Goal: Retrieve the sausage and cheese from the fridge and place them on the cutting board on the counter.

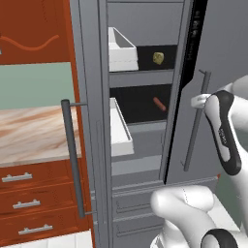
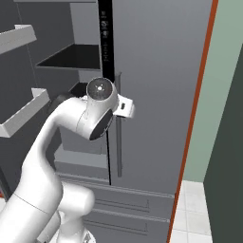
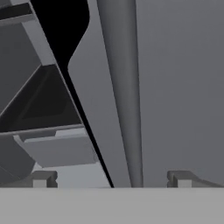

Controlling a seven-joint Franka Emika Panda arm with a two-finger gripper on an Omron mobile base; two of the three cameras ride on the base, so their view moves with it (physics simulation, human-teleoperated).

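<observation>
My jaws are spread wide around the tall grey metal fridge's [image 1: 140, 145] upright right-door bar handle [image 3: 124, 96], running lengthwise between them, nothing gripped yet.

I see tall grey metal fridge [image 1: 145, 160] | speckled yellowish-tan cheese chunk [image 1: 158, 58] | reddish-brown sausage cylinder [image 1: 159, 103] | beige-brown marbled stone counter [image 1: 29, 135]

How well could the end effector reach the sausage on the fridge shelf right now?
Probably not directly. The open end effector straddles the right door's bar handle, and that door stands shut between it and the sausage; only the left side is open.
</observation>
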